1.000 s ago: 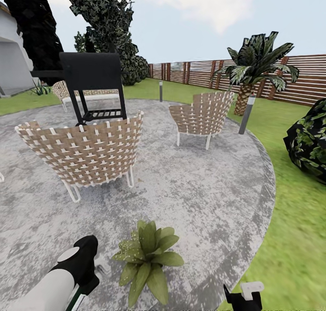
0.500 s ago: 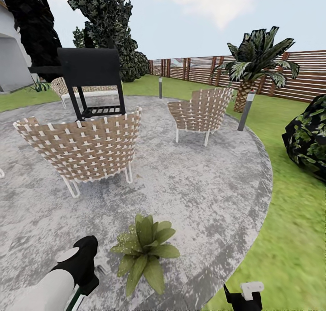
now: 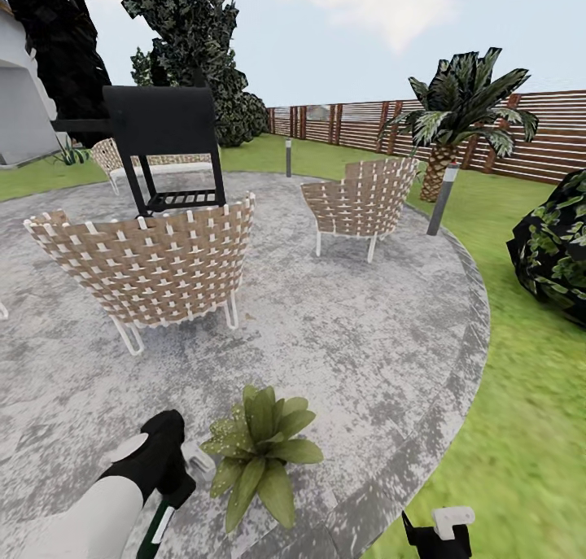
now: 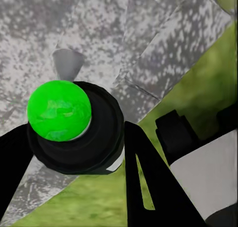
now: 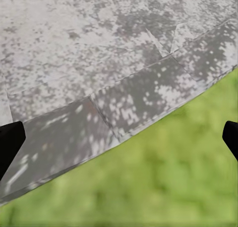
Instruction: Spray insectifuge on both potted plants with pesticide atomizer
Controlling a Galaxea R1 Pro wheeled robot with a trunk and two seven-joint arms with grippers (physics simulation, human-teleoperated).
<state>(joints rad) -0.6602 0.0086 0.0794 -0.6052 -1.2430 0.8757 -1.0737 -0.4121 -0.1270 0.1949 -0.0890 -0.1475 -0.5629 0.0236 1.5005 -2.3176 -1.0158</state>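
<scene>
Grey, mottled paving [image 3: 358,339] spreads wide across the head view, a big circle edged by green lawn [image 3: 529,412] on the right, with a brown slatted fence [image 3: 553,136] running along the back. Big dark trees [image 3: 187,46] loom at the rear left, a scaly-trunked palm [image 3: 456,120] stands by the fence, and a dark shrub [image 3: 557,246] sits on the grass at the right edge. On the paving we have a black grill [image 3: 163,136], a woven chair [image 3: 155,270] up front and a second woven chair [image 3: 362,201] further back, with a grey bollard lamp [image 3: 442,199] at the rim. Down low, one potted plant [image 3: 259,453] spreads its pointed leaves on the paving, and just beside it comes the left gripper [image 3: 175,482], its fingers pinching the pesticide atomizer [image 4: 74,125], dark green bottle and white head poking out either side. The right gripper [image 3: 439,533] peeks in near the paving's edge, fingers spread wide in its wrist view.
</scene>
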